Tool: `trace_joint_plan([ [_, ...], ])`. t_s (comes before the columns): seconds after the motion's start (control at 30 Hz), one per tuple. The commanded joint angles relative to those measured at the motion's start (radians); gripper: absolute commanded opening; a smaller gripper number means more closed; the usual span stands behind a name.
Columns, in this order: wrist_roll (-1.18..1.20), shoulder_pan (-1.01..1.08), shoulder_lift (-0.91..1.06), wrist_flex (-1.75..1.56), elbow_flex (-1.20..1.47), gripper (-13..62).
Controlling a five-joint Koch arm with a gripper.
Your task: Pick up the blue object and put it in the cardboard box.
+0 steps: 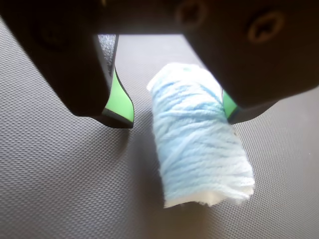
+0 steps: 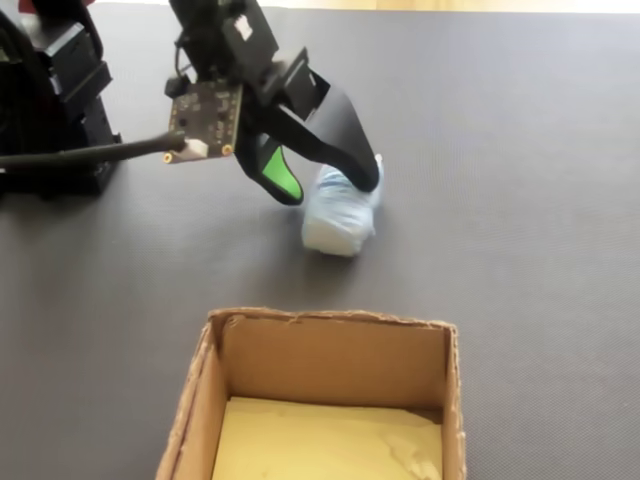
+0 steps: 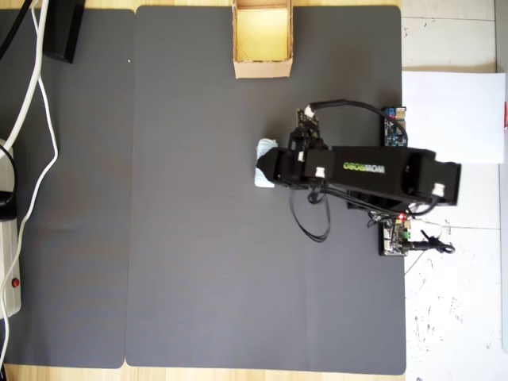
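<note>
The blue object (image 1: 199, 144) is a pale blue wound-thread roll lying on the dark mat, and it also shows in the fixed view (image 2: 340, 215) and the overhead view (image 3: 262, 165). My gripper (image 1: 177, 117) hangs low over its far end, open, with one jaw on either side. In the wrist view the right green-padded jaw touches the roll, and a clear gap separates the left jaw from it. The fixed view shows the gripper (image 2: 325, 185) straddling the roll's far end. The cardboard box (image 2: 330, 350) stands open in front of it, with a yellow lining inside, and is also seen from overhead (image 3: 262, 69).
The dark textured mat (image 3: 190, 238) covers the table. Arm base and circuit boards (image 3: 397, 230) sit at the mat's right edge in the overhead view. White cables (image 3: 36, 95) and a black device (image 3: 62, 32) lie at the left.
</note>
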Motion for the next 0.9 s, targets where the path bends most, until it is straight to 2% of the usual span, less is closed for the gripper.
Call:
trace_joint_plan([
  [0.0, 0.075, -0.009, -0.020, -0.002, -0.066, 34.5],
  [0.13, 0.081, -0.011, -0.077, -0.018, -0.078, 34.4],
  [0.23, 0.086, -0.009, -0.091, -0.051, -0.078, 30.8],
  [0.4, 0.086, -0.009, -0.095, -0.144, -0.055, 18.9],
  [0.57, 0.084, -0.006, -0.074, -0.419, 0.054, 4.5],
  [0.87, 0.104, 0.003, 0.080, -0.718, 0.268, 4.3],
])
